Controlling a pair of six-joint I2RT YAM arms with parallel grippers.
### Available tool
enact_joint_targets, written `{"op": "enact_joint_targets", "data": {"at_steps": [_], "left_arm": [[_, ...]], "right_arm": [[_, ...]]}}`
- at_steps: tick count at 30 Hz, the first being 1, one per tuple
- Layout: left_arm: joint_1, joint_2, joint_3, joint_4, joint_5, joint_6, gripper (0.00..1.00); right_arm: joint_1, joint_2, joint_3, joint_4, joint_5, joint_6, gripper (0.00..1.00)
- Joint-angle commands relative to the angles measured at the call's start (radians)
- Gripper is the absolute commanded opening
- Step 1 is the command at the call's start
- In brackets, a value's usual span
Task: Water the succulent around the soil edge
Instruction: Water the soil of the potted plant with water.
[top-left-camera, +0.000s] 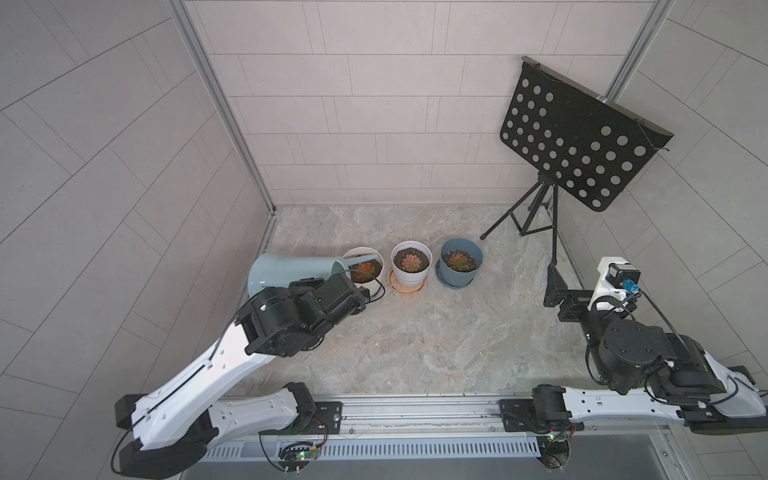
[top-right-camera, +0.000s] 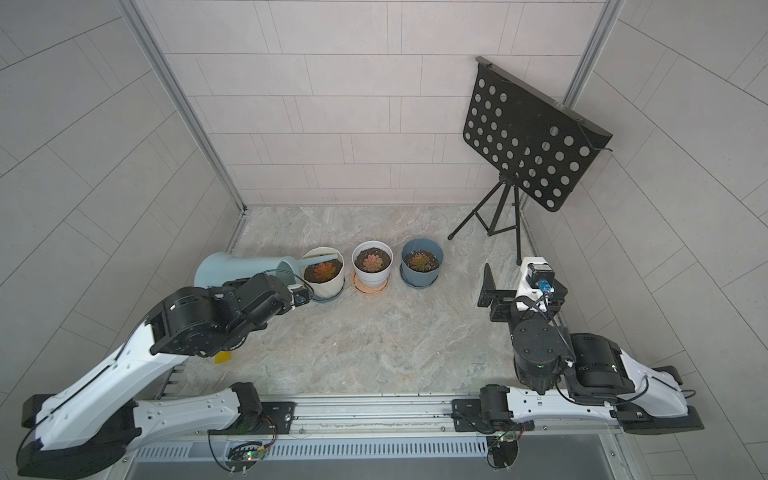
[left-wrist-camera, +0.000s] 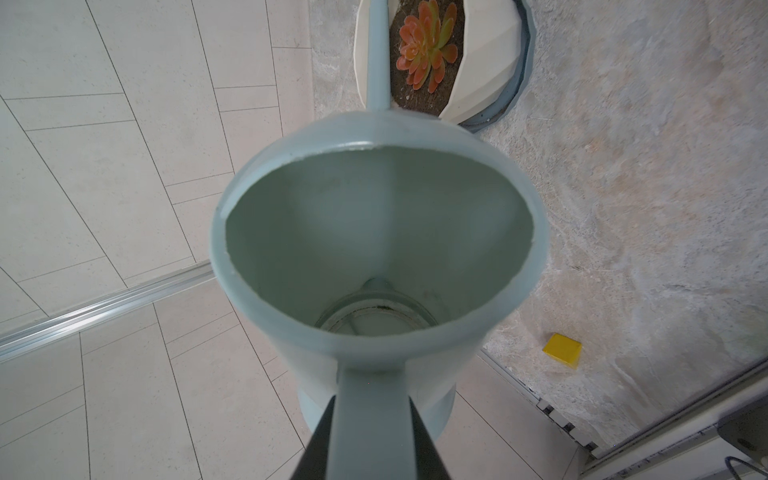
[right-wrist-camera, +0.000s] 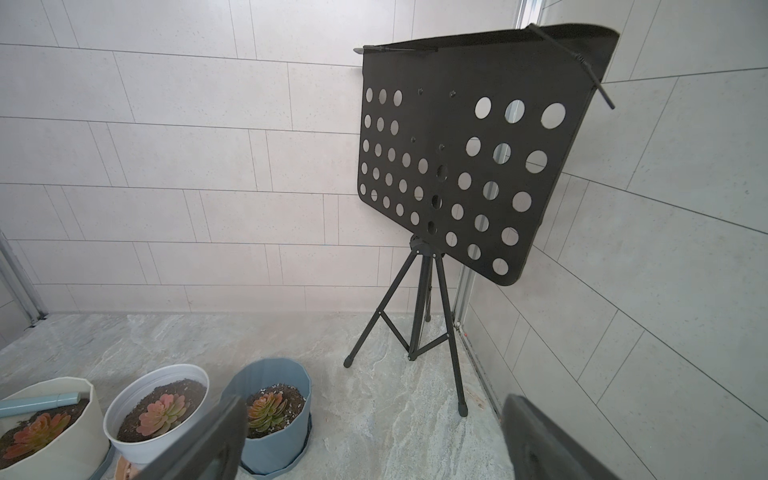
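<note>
A pale blue watering can (top-left-camera: 286, 270) (left-wrist-camera: 374, 232) is tipped almost onto its side at the left of the floor. My left gripper (left-wrist-camera: 371, 432) is shut on the can's handle, one black finger on each side. The can's spout (top-left-camera: 360, 261) (right-wrist-camera: 39, 402) reaches over the rim of a cream pot (top-left-camera: 360, 250) (left-wrist-camera: 486, 62), above the soil beside an orange succulent (top-left-camera: 365, 268) (left-wrist-camera: 428, 45). In both top views the wrist hides the left fingers. My right gripper (right-wrist-camera: 370, 444) (top-left-camera: 561, 297) stands open and empty at the far right.
A white pot (top-left-camera: 411, 276) on a saucer and a blue pot (top-left-camera: 459, 276) stand right of the cream pot, each with a succulent. A black music stand (top-left-camera: 577, 141) fills the back right corner. A yellow block (top-right-camera: 223, 357) lies under the left arm.
</note>
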Motion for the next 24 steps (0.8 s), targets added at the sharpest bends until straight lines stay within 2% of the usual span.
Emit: {"op": "enact_joint_targets", "data": {"at_steps": [1,14,24], "left_arm": [[0.026,-0.001,-0.008,0.018,-0.061,0.023,0.00],[0.097,-0.005,-0.025,0.071,-0.050,0.082,0.00],[0.119,-0.009,-0.028,0.081,-0.047,0.098,0.00]], "right_arm": [[-0.006,-0.011,-0.010,-0.001,0.012,-0.016,1.00],[-0.009,-0.009,-0.012,0.011,0.012,-0.026,1.00],[-0.012,-0.010,-0.012,0.018,0.014,-0.038,1.00]]}}
